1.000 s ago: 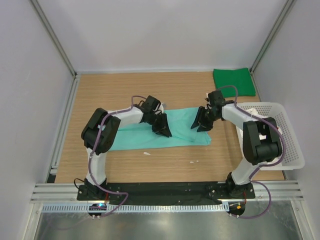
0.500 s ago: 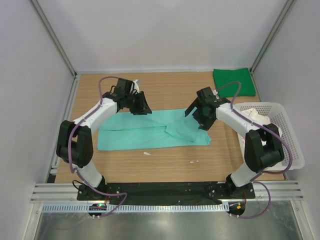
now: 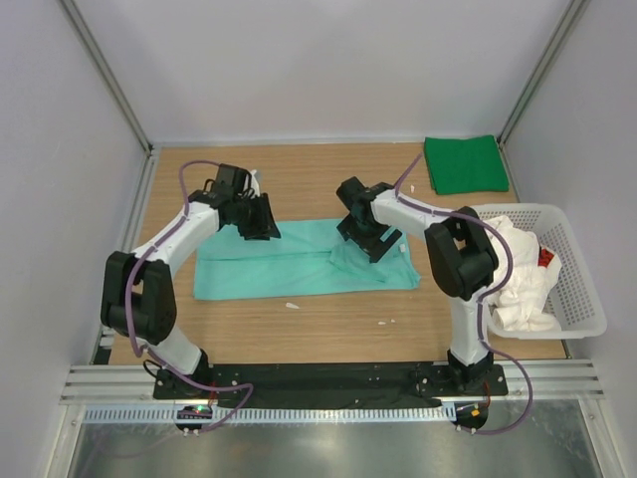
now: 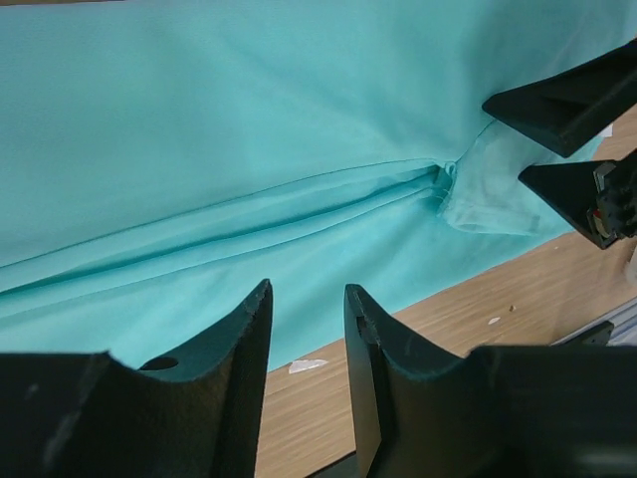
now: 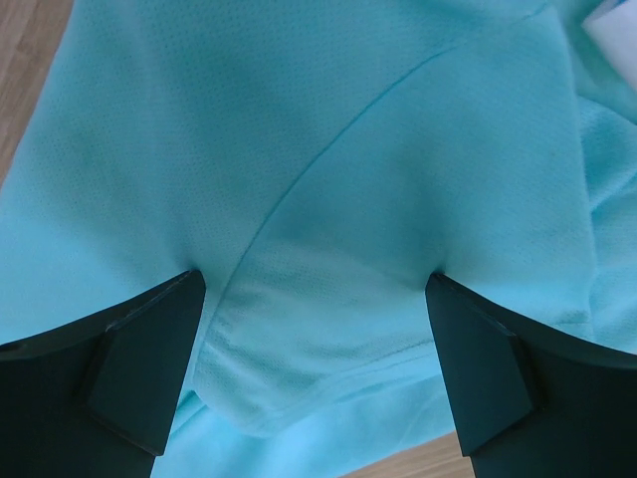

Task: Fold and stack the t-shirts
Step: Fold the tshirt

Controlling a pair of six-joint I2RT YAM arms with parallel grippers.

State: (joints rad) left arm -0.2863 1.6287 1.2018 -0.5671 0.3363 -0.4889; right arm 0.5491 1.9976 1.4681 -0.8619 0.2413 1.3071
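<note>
A mint-teal t-shirt (image 3: pixel 299 264) lies as a long folded strip across the middle of the table. My left gripper (image 3: pixel 257 221) hovers at its back left edge, jaws a little apart with nothing between them (image 4: pixel 307 299). My right gripper (image 3: pixel 373 242) is low over the shirt's right part, open wide, its fingers straddling a sleeve fold (image 5: pixel 299 329) without pinching it. A dark green t-shirt (image 3: pixel 465 162) lies folded at the back right corner. A white t-shirt (image 3: pixel 518 274) is bunched in the basket.
The white lattice basket (image 3: pixel 587 299) stands at the right table edge, beside the right arm. Small white scraps (image 3: pixel 292 305) lie on the wood in front of the teal shirt. Frame posts and walls enclose the table.
The left gripper left the shirt's middle and swung to its back left edge, opening slightly. The right gripper opened wide, let go of the fabric and moved left over the shirt.
</note>
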